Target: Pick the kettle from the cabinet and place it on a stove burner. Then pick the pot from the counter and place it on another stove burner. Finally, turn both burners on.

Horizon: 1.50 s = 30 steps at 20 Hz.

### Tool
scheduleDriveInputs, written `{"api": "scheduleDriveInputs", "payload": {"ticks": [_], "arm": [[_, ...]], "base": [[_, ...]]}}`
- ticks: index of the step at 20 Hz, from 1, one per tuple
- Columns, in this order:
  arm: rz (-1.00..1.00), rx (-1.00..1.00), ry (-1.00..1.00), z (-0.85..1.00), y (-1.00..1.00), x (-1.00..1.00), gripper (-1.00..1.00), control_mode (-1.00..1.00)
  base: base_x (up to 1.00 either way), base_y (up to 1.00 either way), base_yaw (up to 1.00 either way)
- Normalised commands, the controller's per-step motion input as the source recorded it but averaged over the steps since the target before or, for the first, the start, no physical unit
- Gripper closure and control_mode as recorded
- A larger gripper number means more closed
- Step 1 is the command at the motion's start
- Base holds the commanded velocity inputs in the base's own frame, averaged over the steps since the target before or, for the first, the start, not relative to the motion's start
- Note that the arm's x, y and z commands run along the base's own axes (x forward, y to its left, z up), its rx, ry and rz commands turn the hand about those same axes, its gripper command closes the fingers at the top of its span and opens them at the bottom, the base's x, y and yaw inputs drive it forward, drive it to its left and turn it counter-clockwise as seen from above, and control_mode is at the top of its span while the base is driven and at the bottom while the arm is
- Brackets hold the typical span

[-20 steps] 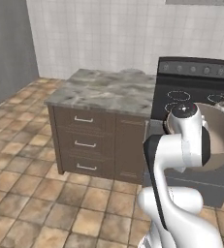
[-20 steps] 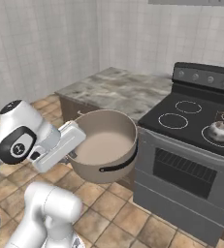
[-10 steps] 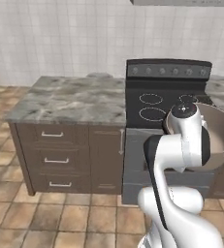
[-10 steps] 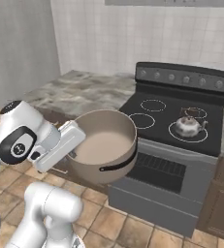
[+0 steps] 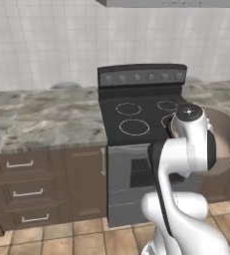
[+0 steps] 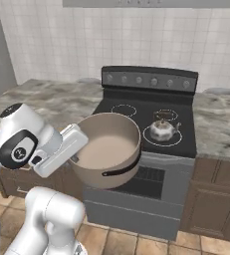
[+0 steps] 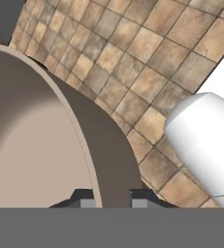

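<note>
The pot (image 6: 109, 149) hangs before the stove (image 6: 146, 119); the kettle (image 6: 162, 129) sits on its near right burner, counter (image 5: 42, 117) left.

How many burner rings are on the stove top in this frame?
4 on the stove: back left burner, front left burner, back right burner, and front right burner, which has the kettle on it.

Two base cameras are looking forward from behind the arm – left and right – sharing the stove (image 5: 141, 117) (image 6: 149, 114); the hand camera is hugging the pot (image 7: 45, 140) wall, facing floor tiles (image 7: 133, 63).
</note>
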Motion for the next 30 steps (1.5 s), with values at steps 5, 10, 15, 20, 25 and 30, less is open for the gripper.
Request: {"api": "scheduleDriveInputs", "payload": {"ticks": [5,10,15,20,25,30], "arm": [[0.00,0.00,0.00,0.00,0.00,0.00,1.00,1.00],[0.00,0.00,0.00,0.00,0.00,0.00,1.00,1.00],[0.00,0.00,0.00,0.00,0.00,0.00,1.00,1.00],[0.00,0.00,0.00,0.00,0.00,0.00,1.00,1.00],[0.00,0.00,0.00,0.00,0.00,0.00,1.00,1.00],[0.00,0.00,0.00,0.00,0.00,0.00,1.00,1.00]], "base": [[0.62,0.41,-0.21],[0.54,0.17,-0.08],[0.53,0.02,-0.01],[0.43,0.01,0.00],[0.40,0.03,0.01],[0.30,0.00,0.01]]}}
